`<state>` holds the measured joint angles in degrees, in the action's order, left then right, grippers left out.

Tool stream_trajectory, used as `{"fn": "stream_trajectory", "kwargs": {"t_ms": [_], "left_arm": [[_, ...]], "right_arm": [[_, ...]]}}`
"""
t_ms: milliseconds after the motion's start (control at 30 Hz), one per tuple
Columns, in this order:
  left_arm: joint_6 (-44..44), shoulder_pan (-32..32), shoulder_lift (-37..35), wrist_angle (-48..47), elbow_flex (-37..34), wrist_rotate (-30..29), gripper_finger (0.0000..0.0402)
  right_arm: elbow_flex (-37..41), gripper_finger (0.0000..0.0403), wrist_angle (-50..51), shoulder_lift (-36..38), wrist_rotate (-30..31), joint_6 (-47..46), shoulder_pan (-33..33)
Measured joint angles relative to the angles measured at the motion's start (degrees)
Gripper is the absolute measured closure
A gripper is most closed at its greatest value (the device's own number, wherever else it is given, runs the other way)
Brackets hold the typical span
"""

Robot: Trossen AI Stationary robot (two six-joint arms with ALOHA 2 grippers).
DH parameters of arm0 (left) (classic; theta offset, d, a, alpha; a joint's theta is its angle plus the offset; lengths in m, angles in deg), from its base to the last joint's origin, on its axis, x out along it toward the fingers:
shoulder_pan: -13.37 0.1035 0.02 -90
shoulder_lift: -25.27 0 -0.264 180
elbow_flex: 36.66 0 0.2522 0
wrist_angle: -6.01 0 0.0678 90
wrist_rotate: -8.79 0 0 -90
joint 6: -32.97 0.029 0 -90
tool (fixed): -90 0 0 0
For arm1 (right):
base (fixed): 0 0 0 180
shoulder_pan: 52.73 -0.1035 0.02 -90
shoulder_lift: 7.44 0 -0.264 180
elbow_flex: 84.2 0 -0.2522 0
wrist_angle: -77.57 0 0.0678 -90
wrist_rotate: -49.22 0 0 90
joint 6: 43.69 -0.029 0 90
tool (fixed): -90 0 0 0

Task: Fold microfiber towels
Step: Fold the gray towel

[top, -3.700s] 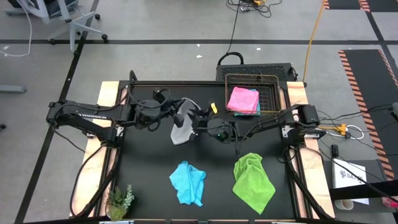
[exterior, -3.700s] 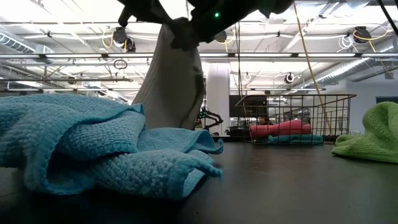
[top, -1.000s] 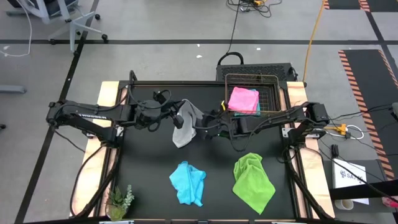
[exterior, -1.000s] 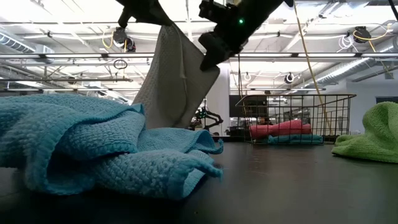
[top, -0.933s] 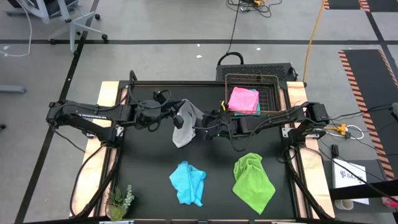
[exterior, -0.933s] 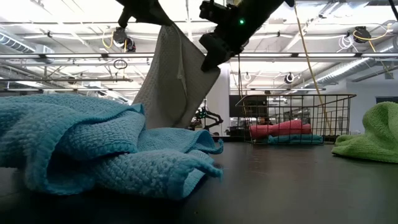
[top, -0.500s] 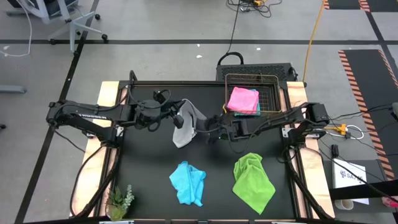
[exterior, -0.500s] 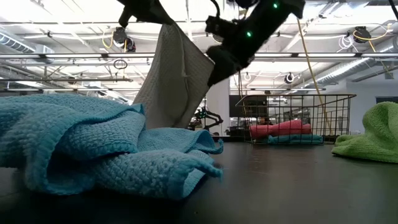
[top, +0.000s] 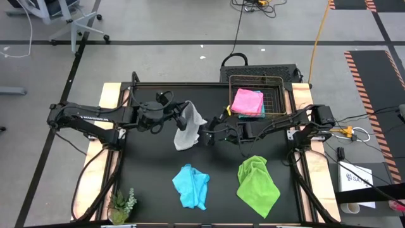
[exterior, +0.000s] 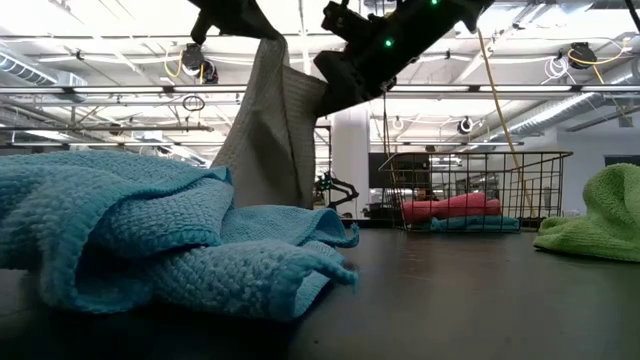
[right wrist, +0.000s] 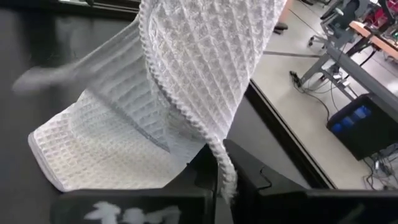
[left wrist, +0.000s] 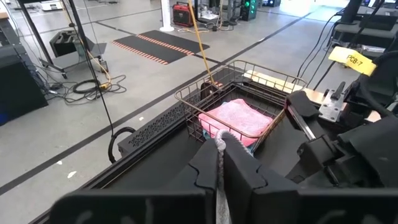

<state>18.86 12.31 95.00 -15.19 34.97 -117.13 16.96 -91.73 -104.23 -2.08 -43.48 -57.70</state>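
Note:
A white-grey waffle towel (top: 186, 130) hangs over the middle of the black table, held at its top by my left gripper (top: 185, 114), which is shut on it. My right gripper (top: 204, 134) reaches in from the table's right and is shut on the towel's right-hand edge. In the low view the towel (exterior: 268, 130) drops from the left gripper (exterior: 238, 14) with the right gripper (exterior: 330, 88) at its side. A blue towel hides its lower end there. A crumpled light blue towel (top: 192, 185) and a lime green towel (top: 257, 183) lie near the front edge. My left gripper pinches the towel's top corner (left wrist: 221, 143) between its two fingers, and a small tip of cloth sticks up past them. The towel hangs below the fingers. My right gripper pinches the towel's hemmed side edge (right wrist: 222, 163) between its two fingers, coming from the table's right, slanting slightly down. The cloth above the fingers runs up to the left gripper.
A wire basket (top: 279, 96) at the far right holds a folded pink towel (top: 247, 101) on top of a teal one. A small green plant (top: 122, 204) stands at the near left corner. Bare black tabletop lies between the hanging towel and the two front towels.
My right gripper has moved down and slightly toward the table's right, onto the hanging towel's right edge, and has shut on it. The edge is drawn out to the right. My left gripper has kept still with the top corner.

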Motion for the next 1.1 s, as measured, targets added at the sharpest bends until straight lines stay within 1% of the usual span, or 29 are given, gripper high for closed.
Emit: {"fn": "stream_trajectory", "kwargs": {"t_ms": [100,167,267,367,467,633,800,933,1000,1100], "left_arm": [[-0.02,0.00,0.00,-0.02,0.00,0.00,0.0396],[-0.02,0.00,0.00,-0.02,0.00,-0.04,0.0393],[-0.06,0.00,0.00,-0.02,0.00,-0.07,0.0384],[-0.04,0.00,0.00,-0.02,0.00,-0.07,0.0391],[-0.04,0.00,0.00,-0.02,0.00,-0.09,0.0396],[-0.11,0.00,0.00,-0.04,0.00,-0.11,0.0384],[0.02,0.00,0.00,-0.04,0.00,-0.13,0.0396],[-0.15,0.00,0.00,-0.04,0.00,-0.13,0.0385],[-0.17,0.00,0.00,-0.04,0.00,-0.13,0.0385],[-0.08,0.00,0.00,-0.04,0.00,-0.11,0.0395]], "right_arm": [[0.00,0.0388,0.01,0.00,-0.02,0.53,0.00],[0.00,0.0387,0.03,0.00,-0.49,0.50,-0.10],[0.00,0.0387,-0.20,0.00,-3.89,0.50,-0.32],[0.00,0.0387,-0.85,0.00,-5.97,0.48,-0.82],[0.00,0.0387,-1.91,0.00,-6.13,0.48,-1.59],[0.00,0.0387,-4.16,0.02,-6.16,0.34,-2.22],[-0.02,0.0387,-6.51,0.04,-7.56,0.05,-2.39],[0.00,0.0387,-7.50,0.04,-7.82,0.00,-2.67],[0.00,0.0387,-8.90,0.04,-9.23,-0.97,-2.71],[-0.02,0.0387,-10.62,0.05,-11.90,-2.79,-2.64]]}}
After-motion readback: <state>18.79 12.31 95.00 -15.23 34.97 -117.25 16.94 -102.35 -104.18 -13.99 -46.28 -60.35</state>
